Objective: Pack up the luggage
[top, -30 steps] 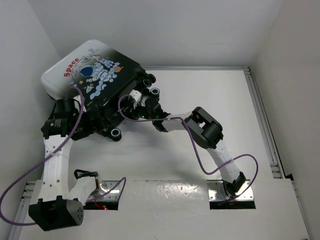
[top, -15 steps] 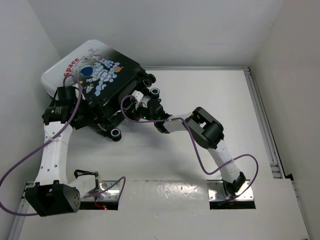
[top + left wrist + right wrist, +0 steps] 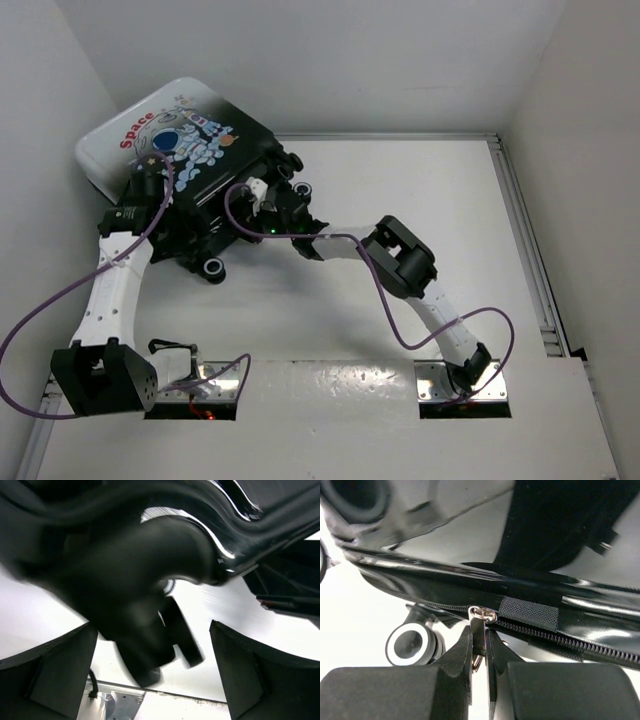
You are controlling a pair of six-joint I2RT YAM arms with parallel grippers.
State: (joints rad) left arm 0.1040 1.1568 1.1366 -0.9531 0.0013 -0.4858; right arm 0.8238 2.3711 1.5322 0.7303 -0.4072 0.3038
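Shifted toward the back-left corner since a second earlier: luggage and both hands.
The luggage (image 3: 180,150) was seen at the back-left of the worktop (image 3: 420,190), astronaut print up, close to the wall. The left hand (image 3: 148,190) was held spread wide at the luggage's left side, nothing gripped, a blurred black caster (image 3: 150,625) seen before its fingers. The right hand (image 3: 480,647) was pinched almost closed on the metal zipper pull (image 3: 481,616) at the shell's seam, near a white-hubbed caster (image 3: 411,644).
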